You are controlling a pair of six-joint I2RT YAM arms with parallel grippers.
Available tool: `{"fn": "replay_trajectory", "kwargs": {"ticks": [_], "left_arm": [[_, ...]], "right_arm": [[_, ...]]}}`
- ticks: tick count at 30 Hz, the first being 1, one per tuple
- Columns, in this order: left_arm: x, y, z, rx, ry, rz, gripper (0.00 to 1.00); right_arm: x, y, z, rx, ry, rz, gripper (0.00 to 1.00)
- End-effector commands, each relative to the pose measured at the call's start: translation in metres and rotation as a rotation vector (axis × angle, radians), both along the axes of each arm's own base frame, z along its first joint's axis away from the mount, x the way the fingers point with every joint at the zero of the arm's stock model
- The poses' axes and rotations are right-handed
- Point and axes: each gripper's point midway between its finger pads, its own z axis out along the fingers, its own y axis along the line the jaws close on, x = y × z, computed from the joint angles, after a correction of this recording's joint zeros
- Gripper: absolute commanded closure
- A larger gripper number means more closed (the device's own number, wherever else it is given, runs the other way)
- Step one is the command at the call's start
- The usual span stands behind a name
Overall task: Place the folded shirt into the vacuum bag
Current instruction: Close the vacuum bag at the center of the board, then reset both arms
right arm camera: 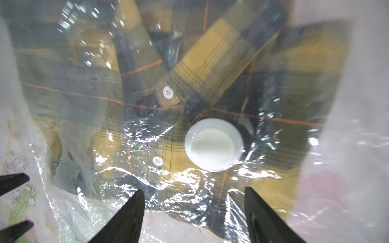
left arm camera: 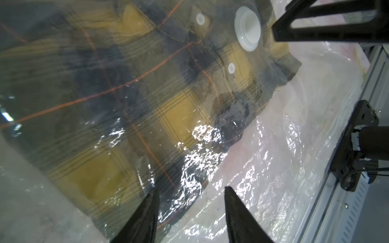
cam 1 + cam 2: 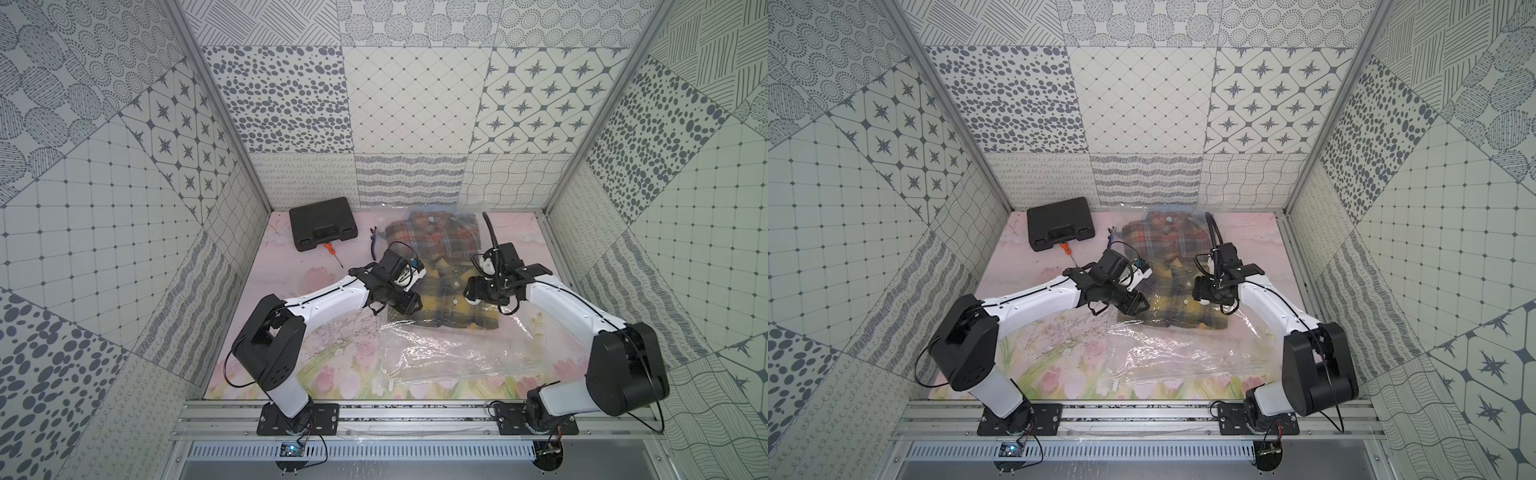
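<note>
Left wrist view: left gripper [image 2: 191, 189] jaws part-way apart, nothing between them, poised over bag [image 2: 294, 168] film at the shirt [image 2: 126, 94] hem. No grip is needed, I judge, since the shirt already lies inside. In a top view the shirt [image 3: 440, 286] sits mid-table toward 12 o'clock, slack bag trailing to 6, left gripper at its 8 o'clock corner, right at 4. Right wrist view: right gripper [image 1: 193, 190] jaws wide, empty, valve [image 1: 213, 144] just ahead, flat on cloth.
</note>
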Motion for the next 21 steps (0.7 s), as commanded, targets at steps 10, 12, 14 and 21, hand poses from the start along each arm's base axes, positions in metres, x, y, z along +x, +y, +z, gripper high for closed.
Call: {"fn": "replay_trajectory", "kwargs": {"ticks": [10,12,14,21], "left_arm": [[0.078,0.179,0.068,0.216,-0.693,0.765,0.23],[0.081,0.198,0.068,0.245,-0.725,0.844,0.2],[0.083,0.218,0.064,0.313,-0.736,0.908,0.19],[0.076,0.275,0.045,0.351,-0.75,1.067,0.17]], "right_arm": [[0.047,-0.111,0.091,-0.172,-0.59,-0.367,0.03],[0.048,-0.118,0.092,-0.223,-0.638,-0.348,0.02],[0.045,-0.13,0.086,-0.289,-0.651,-0.361,0.02],[0.03,-0.164,0.056,-0.363,-0.697,-0.439,0.02]]}}
